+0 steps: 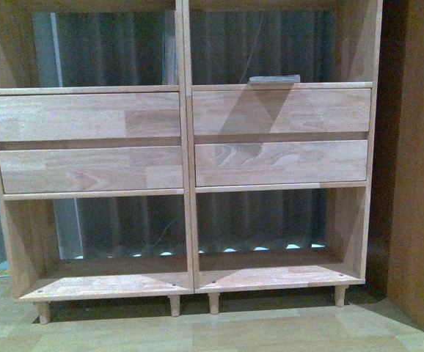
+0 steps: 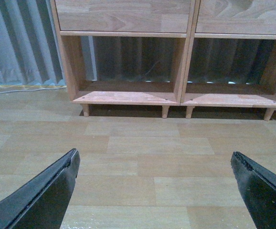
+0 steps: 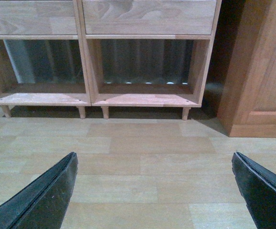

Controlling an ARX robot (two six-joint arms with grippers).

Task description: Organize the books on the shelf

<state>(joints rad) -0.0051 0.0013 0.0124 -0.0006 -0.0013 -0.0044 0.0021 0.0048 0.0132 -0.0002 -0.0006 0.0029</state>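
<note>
While the left tool (image 2: 153,153) and right tool (image 3: 153,155) hang spread wide and empty over the floor (image 2: 138,143), the shelf (image 1: 87,117) stands beyond. One thin book (image 1: 274,78) lies flat on it, upper right of centre. It is likely light and floppy, so pinch its front edge.

L gripper (image 2: 153,153): two fingers (image 2: 40,200), matte black, flat blade-like wedges that taper to narrow tips. Inner faces smooth; edges carry a thin paler line, w/ small chips near one tip. R gripper (image 3: 153,155): same build & colour, black tapered fingers (image 3: 37,200), slight sheen along the upper edges, a few tiny light specks on one face. Material: can't tell, plastic or rubber.
</note>
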